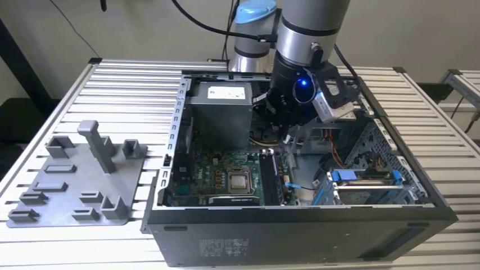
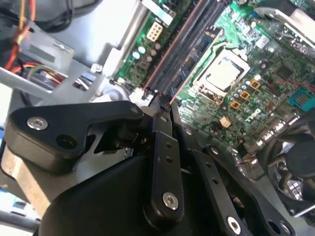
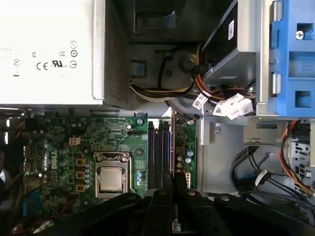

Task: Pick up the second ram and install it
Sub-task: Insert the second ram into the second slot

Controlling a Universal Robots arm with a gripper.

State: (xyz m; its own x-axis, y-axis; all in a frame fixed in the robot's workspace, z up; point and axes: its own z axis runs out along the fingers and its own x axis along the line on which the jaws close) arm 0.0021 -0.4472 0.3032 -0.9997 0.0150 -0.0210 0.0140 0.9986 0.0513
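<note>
The second ram (image 2: 189,69) is a thin dark blue board that runs from my fingertips along the memory slots (image 2: 182,39). In the first wrist view the second ram (image 3: 173,142) shows edge-on as a narrow line at the side of the slots (image 3: 158,147) away from the processor socket (image 3: 110,178). My gripper (image 2: 161,104) has its black fingers drawn together on the near end of the stick, and the gripper (image 3: 173,189) sits just over the motherboard. In the exterior view the gripper (image 1: 289,121) reaches down inside the open computer case (image 1: 300,225).
A grey power supply (image 1: 219,109) stands beside the arm at the far end of the case. A blue drive cage (image 1: 363,177) and bundled cables (image 3: 221,105) fill the exterior view's right. A grey tray (image 1: 75,180) with upright blocks lies outside the case on the exterior view's left.
</note>
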